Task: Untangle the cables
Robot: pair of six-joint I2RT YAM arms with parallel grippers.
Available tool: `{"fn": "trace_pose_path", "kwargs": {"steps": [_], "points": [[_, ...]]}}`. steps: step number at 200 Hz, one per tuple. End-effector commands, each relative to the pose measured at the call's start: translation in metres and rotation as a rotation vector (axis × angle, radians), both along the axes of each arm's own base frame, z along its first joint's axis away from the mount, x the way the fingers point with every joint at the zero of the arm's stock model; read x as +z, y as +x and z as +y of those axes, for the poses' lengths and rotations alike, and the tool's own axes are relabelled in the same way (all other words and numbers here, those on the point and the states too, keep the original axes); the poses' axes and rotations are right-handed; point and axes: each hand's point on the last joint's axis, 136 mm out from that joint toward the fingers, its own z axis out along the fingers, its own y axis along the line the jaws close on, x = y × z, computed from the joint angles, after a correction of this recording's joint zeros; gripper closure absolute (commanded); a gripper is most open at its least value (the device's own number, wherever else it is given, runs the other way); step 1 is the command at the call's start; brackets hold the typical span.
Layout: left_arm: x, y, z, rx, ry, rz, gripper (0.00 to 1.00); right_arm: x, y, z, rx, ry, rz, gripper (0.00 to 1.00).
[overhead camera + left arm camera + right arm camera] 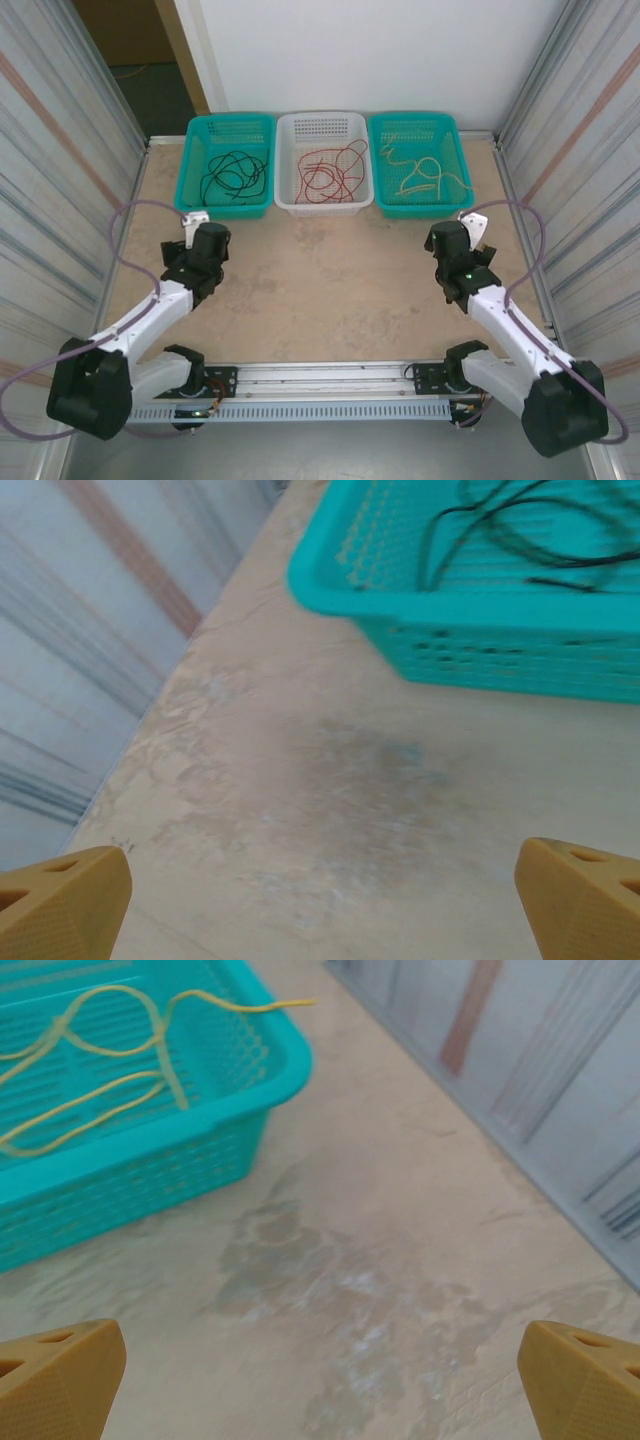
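The cables lie apart, one per basket along the back of the table. A black cable [236, 175] [520, 535] is coiled in the left teal basket [225, 210] [450, 605]. In the white middle basket [323, 209] lies a red cable [335, 170]. The pale yellow cable [425, 176] [100, 1055] rests in the right teal basket [422, 209] [200, 1125], one end poking over its rim. My left gripper [196, 220] [320, 900] hangs open over bare table just in front of the left basket. My right gripper [470, 222] [320, 1380] is open too, in front of the right basket, holding nothing.
Ribbed metal walls [60, 200] close in both sides of the wooden table [330, 290]. A rail [320, 375] with the arm bases runs along the near edge. Purple-grey hoses [135, 215] loop beside each arm.
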Motion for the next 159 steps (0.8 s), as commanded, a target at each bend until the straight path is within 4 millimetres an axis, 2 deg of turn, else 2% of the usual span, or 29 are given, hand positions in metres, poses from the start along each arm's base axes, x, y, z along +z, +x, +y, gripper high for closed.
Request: {"fn": "trace_pose_path", "kwargs": {"steps": [1, 16, 36, 51, 73, 78, 92, 115, 123, 130, 136, 148, 159], "points": [[-0.006, 0.015, 0.012, -0.001, -0.059, -0.109, 0.01, 0.003, 0.017, -0.019, -0.095, -0.073, -0.047, 0.01], [-0.015, 0.021, 0.008, -0.065, -0.092, -0.123, 0.01, 0.006, 0.035, -0.018, -0.068, -0.124, -0.069, 0.01], [-0.006, 0.033, -0.002, -0.150, -0.117, -0.228, 0.01, 0.001, 0.057, -0.012, 0.009, -0.181, -0.108, 0.01], [-0.004, 0.037, -0.001, -0.162, -0.152, -0.281, 0.01, -0.008, 0.067, -0.012, 0.048, -0.169, -0.129, 0.01], [-0.002, 0.040, -0.002, -0.202, -0.165, -0.317, 0.01, -0.029, 0.068, -0.019, 0.081, -0.133, -0.144, 0.01], [0.000, 0.041, -0.001, -0.210, -0.162, -0.331, 0.01, -0.028, 0.069, -0.019, 0.107, -0.129, -0.175, 0.01], [0.001, 0.041, 0.004, -0.215, -0.157, -0.368, 0.01, -0.033, 0.071, -0.009, 0.223, -0.064, -0.201, 0.01], [-0.012, 0.044, 0.020, -0.167, -0.192, -0.402, 0.01, -0.056, 0.076, -0.004, 0.307, -0.005, -0.228, 0.01], [-0.014, 0.049, 0.017, -0.209, -0.219, -0.387, 0.01, -0.056, 0.085, -0.003, 0.319, -0.023, -0.238, 0.01], [-0.016, 0.052, 0.012, -0.244, -0.234, -0.362, 0.01, -0.064, 0.090, 0.000, 0.341, 0.002, -0.165, 0.01], [-0.016, 0.053, 0.010, -0.256, -0.233, -0.353, 0.01, -0.068, 0.092, 0.003, 0.375, 0.052, -0.123, 0.01], [-0.017, 0.054, 0.003, -0.300, -0.234, -0.359, 0.01, -0.068, 0.095, 0.001, 0.396, 0.083, -0.149, 0.01], [-0.025, 0.059, -0.006, -0.353, -0.237, -0.337, 0.01, -0.068, 0.094, 0.001, 0.396, 0.091, -0.136, 0.01]]}}
